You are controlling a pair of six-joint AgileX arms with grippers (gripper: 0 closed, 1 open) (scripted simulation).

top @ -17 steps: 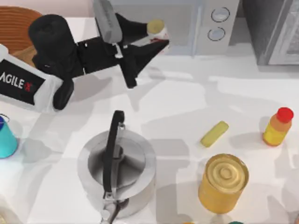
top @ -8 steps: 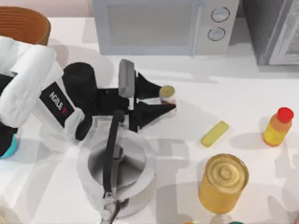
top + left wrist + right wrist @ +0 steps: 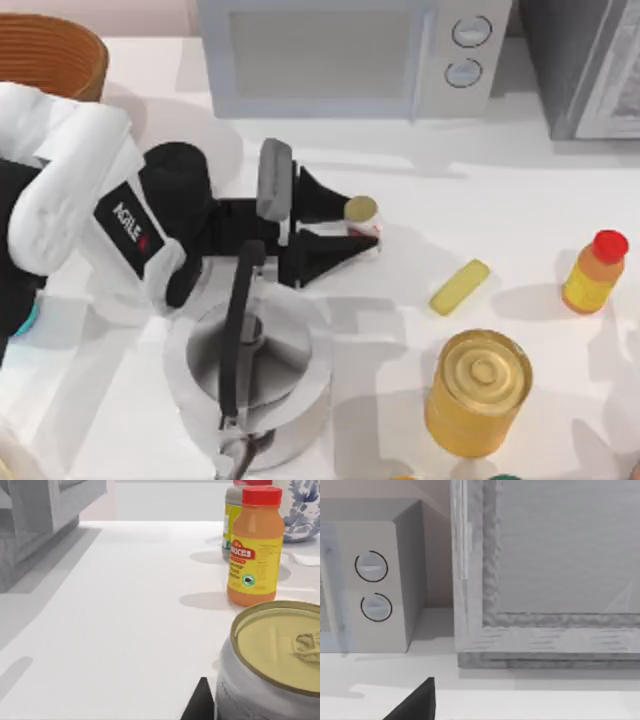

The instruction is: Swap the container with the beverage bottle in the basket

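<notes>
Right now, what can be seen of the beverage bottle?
The bottle is a tiny white one with red print and a round dull-gold top. It stands upright mid-table, in front of the microwave, between the fingers of the left end effector. In the left wrist view its gold top and pale side sit close to the camera.

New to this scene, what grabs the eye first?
The left arm's end effector at mid-table, shut on the small white beverage bottle with its dull-gold top. Just below it in the top view sits a big metal kettle with a black handle. At the table's right, a yellow can and an orange bottle with a red cap stand out.
</notes>
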